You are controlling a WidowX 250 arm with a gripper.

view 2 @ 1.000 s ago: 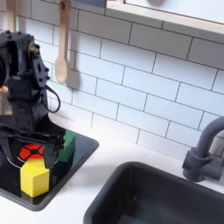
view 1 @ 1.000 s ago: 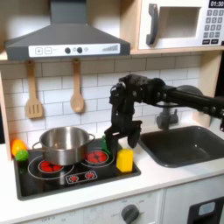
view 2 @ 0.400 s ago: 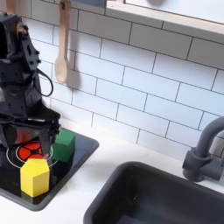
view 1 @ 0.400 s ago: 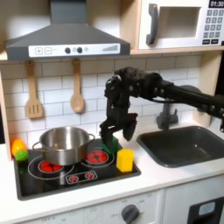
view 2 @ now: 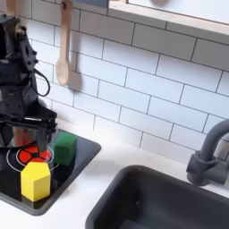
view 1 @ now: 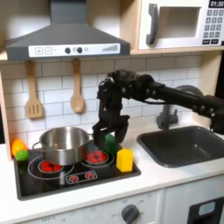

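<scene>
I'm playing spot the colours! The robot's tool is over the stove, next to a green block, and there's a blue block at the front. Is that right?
Almost. The front block is yellow, not blue, as the second exterior view shows. The tool does hang over the stove, next to the green block.

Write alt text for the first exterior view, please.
A black robot arm's claw hangs open above a toy stove, close beside a green block, with a yellow block in front, a steel pot left, a sink right.
</scene>
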